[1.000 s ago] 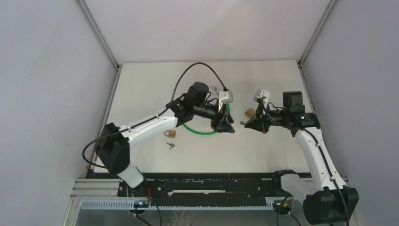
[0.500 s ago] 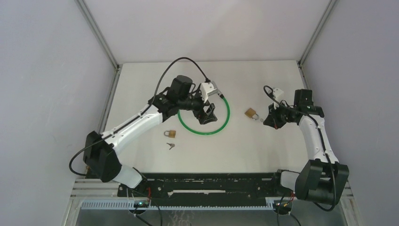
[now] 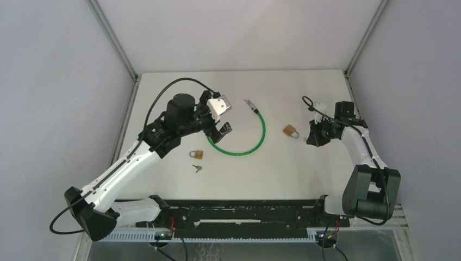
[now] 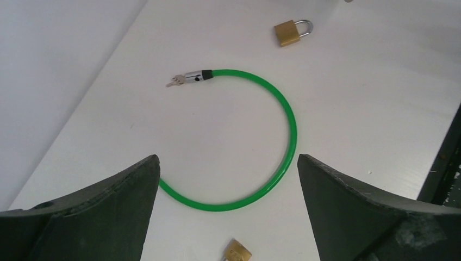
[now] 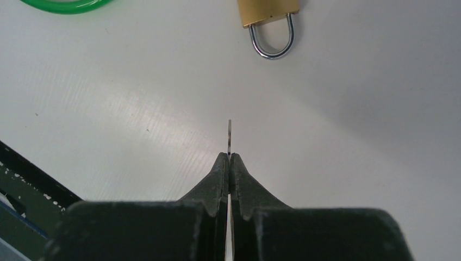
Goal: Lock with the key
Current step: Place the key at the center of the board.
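A green cable lock point(image 3: 263, 135) lies in an open curve mid-table, its metal end point(image 4: 190, 78) free. My left gripper point(image 3: 223, 129) hangs open above the cable's left part point(image 4: 293, 125), holding nothing; in the left wrist view the gripper point(image 4: 228, 163) has wide-apart jaws. A brass padlock point(image 3: 290, 130) lies to the right. My right gripper point(image 3: 312, 138) is just right of it, shut on the key point(image 5: 229, 136), a thin blade seen edge-on that pokes from the gripper point(image 5: 229, 157) toward the padlock point(image 5: 268, 16).
A second small brass padlock point(image 3: 197, 154) and a loose key point(image 3: 197, 168) lie left of the cable, near the left arm; that padlock point(image 4: 239, 253) shows under the left jaws. A black rail point(image 3: 244, 212) runs along the near edge. Grey walls enclose the table.
The left gripper opened wider and drew back to the left. The right arm swung right with the key, away from the cable, ending beside the right padlock.
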Available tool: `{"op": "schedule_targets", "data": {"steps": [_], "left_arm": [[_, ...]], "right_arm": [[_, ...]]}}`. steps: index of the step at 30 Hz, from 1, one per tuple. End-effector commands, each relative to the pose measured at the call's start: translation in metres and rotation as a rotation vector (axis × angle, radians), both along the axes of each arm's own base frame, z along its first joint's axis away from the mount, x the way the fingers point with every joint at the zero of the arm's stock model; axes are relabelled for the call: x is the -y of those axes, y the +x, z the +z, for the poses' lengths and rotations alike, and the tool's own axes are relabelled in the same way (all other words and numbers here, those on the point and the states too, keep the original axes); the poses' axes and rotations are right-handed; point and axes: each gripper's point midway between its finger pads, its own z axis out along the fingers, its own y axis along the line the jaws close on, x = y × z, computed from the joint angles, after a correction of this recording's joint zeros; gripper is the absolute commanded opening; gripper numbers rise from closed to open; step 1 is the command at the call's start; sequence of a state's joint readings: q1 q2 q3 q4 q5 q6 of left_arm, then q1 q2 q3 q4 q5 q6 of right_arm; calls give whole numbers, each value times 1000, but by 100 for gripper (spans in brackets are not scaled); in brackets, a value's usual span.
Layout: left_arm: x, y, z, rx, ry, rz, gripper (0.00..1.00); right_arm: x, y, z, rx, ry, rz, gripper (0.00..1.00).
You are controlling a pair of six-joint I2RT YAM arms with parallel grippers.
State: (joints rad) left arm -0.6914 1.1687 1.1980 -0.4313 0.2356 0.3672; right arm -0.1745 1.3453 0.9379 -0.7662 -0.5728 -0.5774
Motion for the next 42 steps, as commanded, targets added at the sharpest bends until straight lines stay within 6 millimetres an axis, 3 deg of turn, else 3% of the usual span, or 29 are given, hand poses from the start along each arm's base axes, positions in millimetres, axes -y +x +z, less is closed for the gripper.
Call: {"op": "schedule_targets", "data": {"steps": [1, 11, 26, 29, 36, 42], "left_arm": [[-19, 4, 4, 69, 20, 70, 100], [-35, 10, -7, 104, 62, 138, 100], [-37, 11, -19, 102, 85, 138, 100], [-39, 15, -22, 88, 88, 166, 100], [-41, 19, -29, 41, 73, 193, 100], [-51, 24, -39, 13, 83, 235, 100]], "right_arm": [[4, 9, -8, 8, -35, -47, 0], [5, 5, -32, -82, -29, -55, 0], [-27, 6, -66, -237, -105, 32, 6], [-30, 5, -72, -255, -125, 39, 16], [-27, 11, -66, -232, -154, 25, 50], [-32, 33, -26, -86, -157, 15, 63]]}}
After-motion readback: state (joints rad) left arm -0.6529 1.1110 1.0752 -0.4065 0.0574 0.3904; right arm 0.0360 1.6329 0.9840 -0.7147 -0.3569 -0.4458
